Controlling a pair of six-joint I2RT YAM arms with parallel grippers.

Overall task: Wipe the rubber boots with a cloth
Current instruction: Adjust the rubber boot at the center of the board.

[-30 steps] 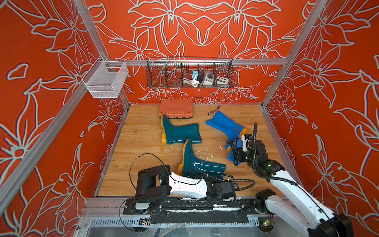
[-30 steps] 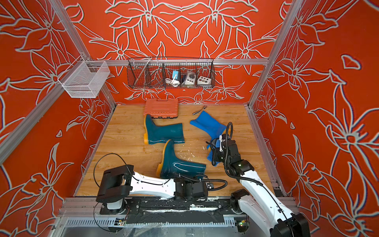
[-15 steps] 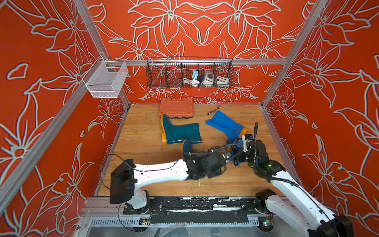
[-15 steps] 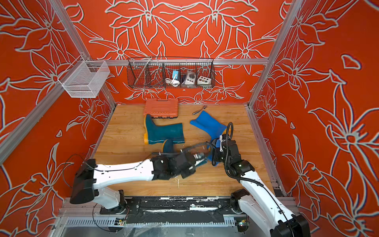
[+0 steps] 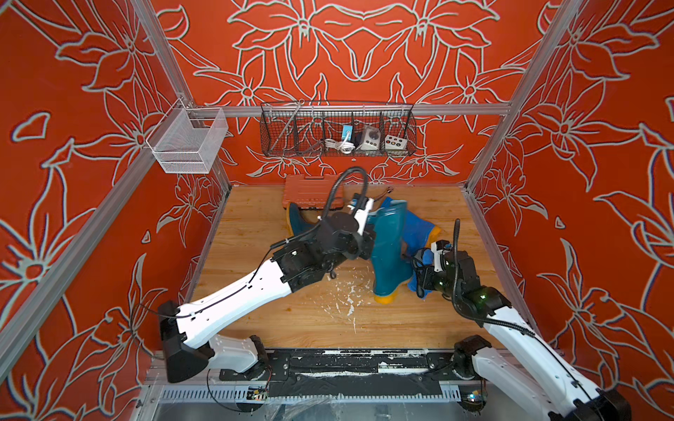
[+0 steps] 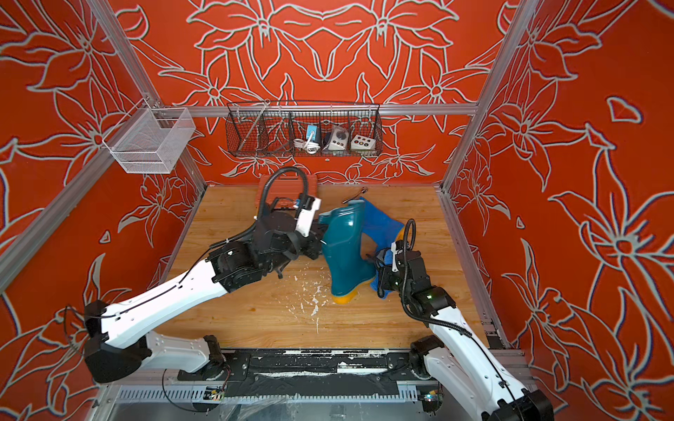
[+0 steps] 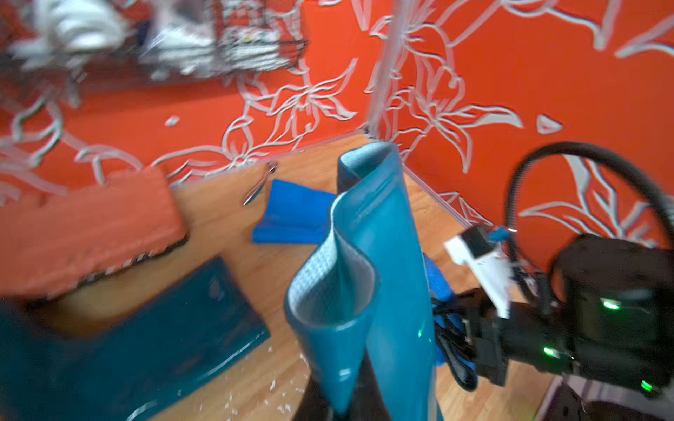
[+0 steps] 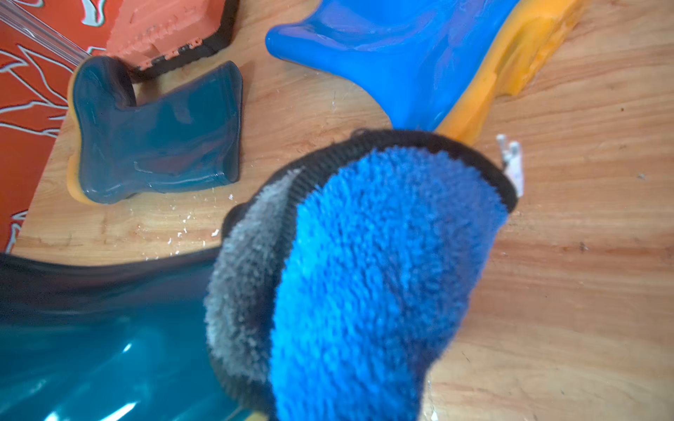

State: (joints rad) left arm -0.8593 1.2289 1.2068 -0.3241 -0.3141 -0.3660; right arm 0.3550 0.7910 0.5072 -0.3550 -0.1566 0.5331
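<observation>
Teal boot (image 5: 390,255) upright, rim pinched in left claw (image 7: 343,404); right claw (image 5: 419,268) clamped on cloth (image 8: 383,273) against its foot. Wiping likely just starting; second teal boot (image 8: 157,138), blue boot (image 5: 419,224) left.

I find no legible text, brand or number; the white tag (image 8: 512,167) on the cloth (image 8: 383,273) and the boxes (image 5: 395,142) in the wire basket (image 5: 281,138) are too blurred to read.
</observation>
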